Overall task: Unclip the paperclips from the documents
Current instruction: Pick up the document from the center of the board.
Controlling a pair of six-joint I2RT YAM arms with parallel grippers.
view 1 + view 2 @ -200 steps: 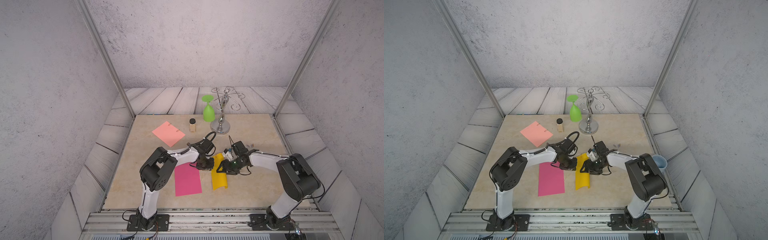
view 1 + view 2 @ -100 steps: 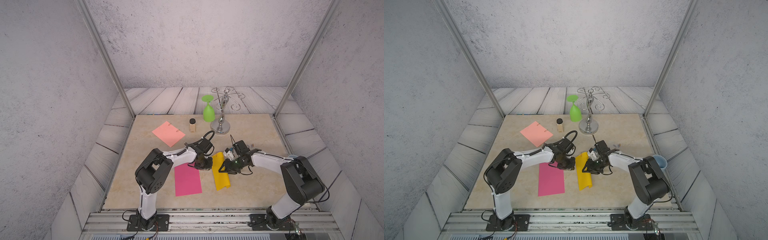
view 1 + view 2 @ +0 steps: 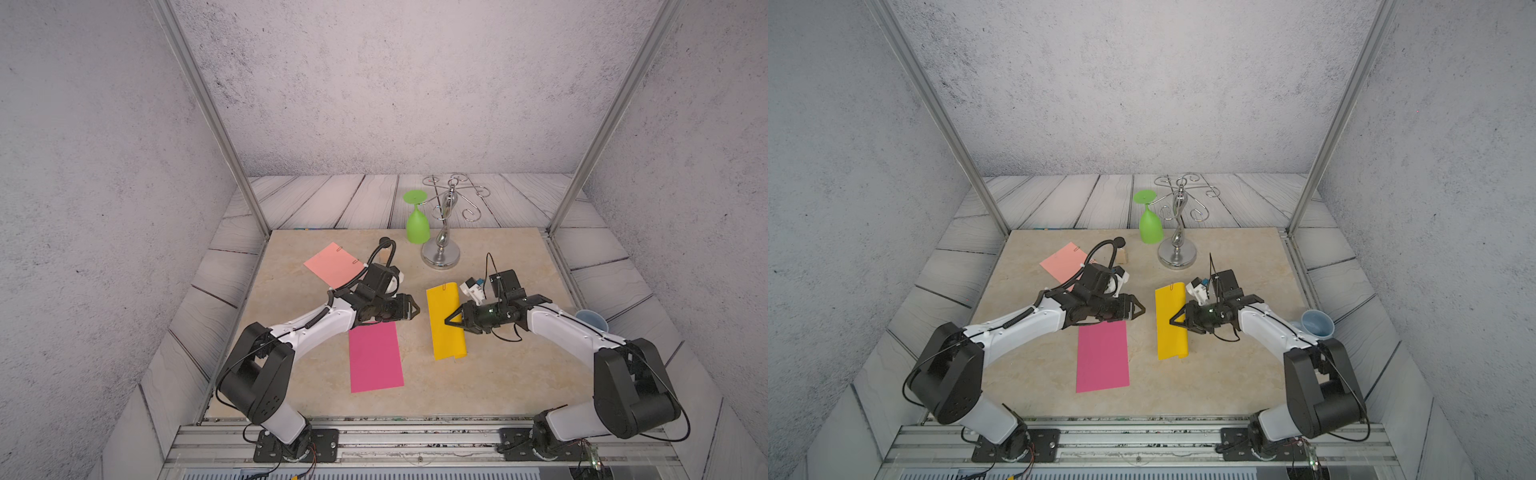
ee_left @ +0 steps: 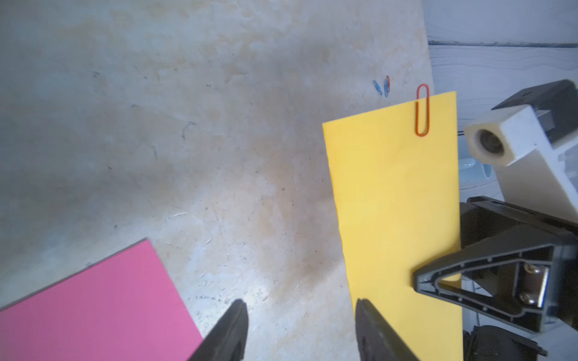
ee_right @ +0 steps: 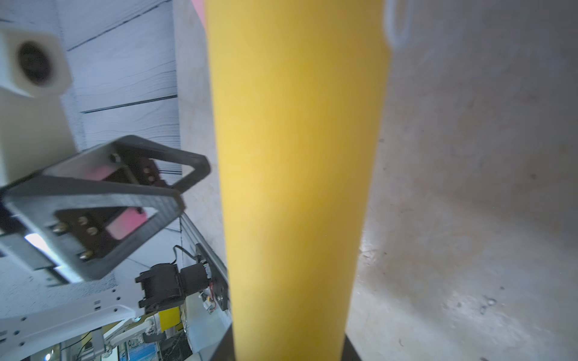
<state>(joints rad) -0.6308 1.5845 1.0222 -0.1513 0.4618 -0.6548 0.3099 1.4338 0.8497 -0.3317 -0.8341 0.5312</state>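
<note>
A: At the far short edge of the yellow sheet (image 3: 440, 340), is a paperclip seen?

B: Yes. A red paperclip (image 4: 422, 114) is slid over that edge. A few small loose paperclips (image 4: 383, 87) are scattered on the counter (image 3: 498, 374) just past that end.

A: Where is the sheet?

B: It is held up over mid-counter, between the two grippers. Its long edge on the right arm's side is pinched by the right gripper (image 3: 448, 322). In the right wrist view the sheet is seen running between those jaws.

A: And the left gripper (image 4: 300, 304)?

B: Its jaws are spread wide and nothing is held. They are positioned just beside the sheet's other long edge.

A: What is found farther out?

B: A magenta sheet (image 3: 375, 357) is laid flat near the front, just beside the yellow one, with its far end by the left gripper. A salmon sheet (image 3: 332, 264) is set behind that arm, with small clips (image 3: 339, 249) fastened on its far edges. A wire stand (image 3: 441, 254) is placed at the back, and a green glass (image 3: 417, 226) is hung upside down on it. A blue cup (image 3: 1317, 326) is seen beside the right arm.
</note>
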